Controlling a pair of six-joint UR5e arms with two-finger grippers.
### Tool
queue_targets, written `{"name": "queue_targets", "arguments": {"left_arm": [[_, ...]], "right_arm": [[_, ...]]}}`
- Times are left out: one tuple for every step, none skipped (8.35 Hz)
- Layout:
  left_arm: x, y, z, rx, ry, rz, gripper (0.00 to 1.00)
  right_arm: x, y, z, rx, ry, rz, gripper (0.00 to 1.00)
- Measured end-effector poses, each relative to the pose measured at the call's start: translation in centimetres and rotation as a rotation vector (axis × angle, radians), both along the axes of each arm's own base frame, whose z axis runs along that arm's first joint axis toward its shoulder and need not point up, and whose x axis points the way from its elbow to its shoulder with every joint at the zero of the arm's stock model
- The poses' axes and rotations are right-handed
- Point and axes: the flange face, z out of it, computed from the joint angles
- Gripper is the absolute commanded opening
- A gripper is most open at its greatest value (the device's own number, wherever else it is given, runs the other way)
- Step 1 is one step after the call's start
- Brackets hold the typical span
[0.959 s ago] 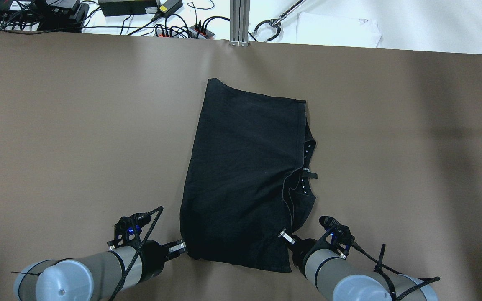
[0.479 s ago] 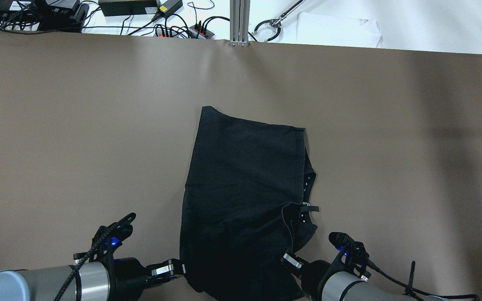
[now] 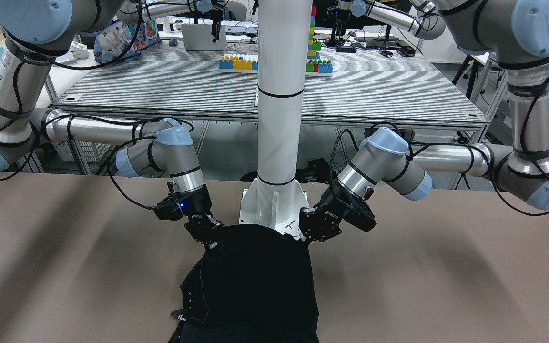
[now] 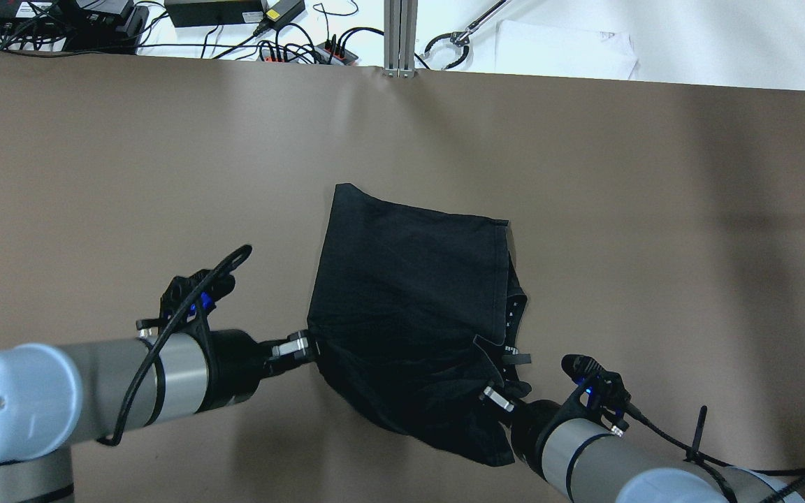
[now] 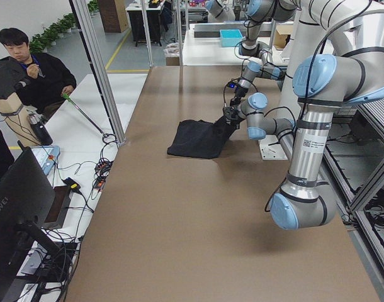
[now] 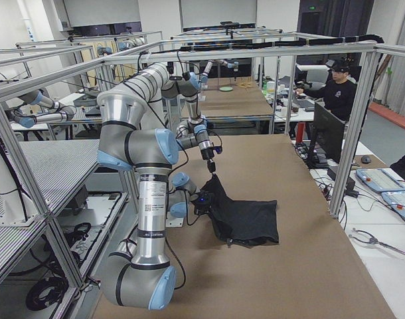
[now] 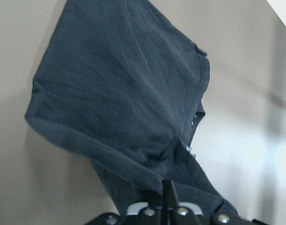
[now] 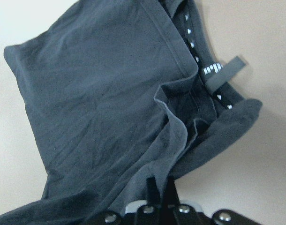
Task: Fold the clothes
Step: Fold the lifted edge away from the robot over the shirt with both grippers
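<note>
A: Clothes (image 4: 409,307), where do they lie?
B: Middle of the brown table (image 4: 95,175), near edge raised.
A: And the grippers?
B: The left gripper (image 4: 307,344) pinches its near left corner, the right gripper (image 4: 492,398) the near right corner; both closed on fabric.

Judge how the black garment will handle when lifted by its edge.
Probably floppy: the black garment sags between the left gripper and right gripper pinching its near edge. Likely light, since two small pinches hold the raised part. Its layers may shift; folds hang loose near the right gripper.
</note>
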Motion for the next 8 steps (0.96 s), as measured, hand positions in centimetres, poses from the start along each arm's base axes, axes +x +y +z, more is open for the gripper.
{"name": "queue_targets", "arguments": {"left_arm": [[-0.2, -3.0, -1.7, 0.002, -0.062, -0.042, 0.0], [-0.1, -5.7, -3.3, 0.007, -0.12, -0.079, 0.0], [0.2, -8.7, -4.3, 0.015, -0.173, -0.113, 0.0], [0.6, -11.9, -4.7, 0.024, -0.225, -0.145, 0.0], [1.3, -15.4, -4.9, 0.032, -0.279, -0.174, 0.0], [2.2, -18.9, -4.8, 0.037, -0.333, -0.196, 0.0], [3.2, -22.0, -4.8, 0.041, -0.382, -0.208, 0.0], [4.6, -24.7, -4.7, 0.042, -0.431, -0.209, 0.0]], "right_arm": [[-0.4, -2.2, -0.5, -0.007, 0.032, 0.044, 0.0], [-0.7, -4.7, -1.0, -0.012, 0.058, 0.09, 0.0], [-0.6, -7.1, -1.1, -0.013, 0.08, 0.132, 0.0], [-0.1, -9.3, -0.9, -0.005, 0.106, 0.163, 0.0], [0.3, -11.6, -0.5, 0.0, 0.134, 0.188, 0.0], [0.0, -14.2, 0.0, 0.0, 0.164, 0.207, 0.0], [-0.9, -16.8, 0.4, -0.001, 0.198, 0.217, 0.0], [-2.0, -19.2, 0.9, -0.006, 0.231, 0.221, 0.0]]}}
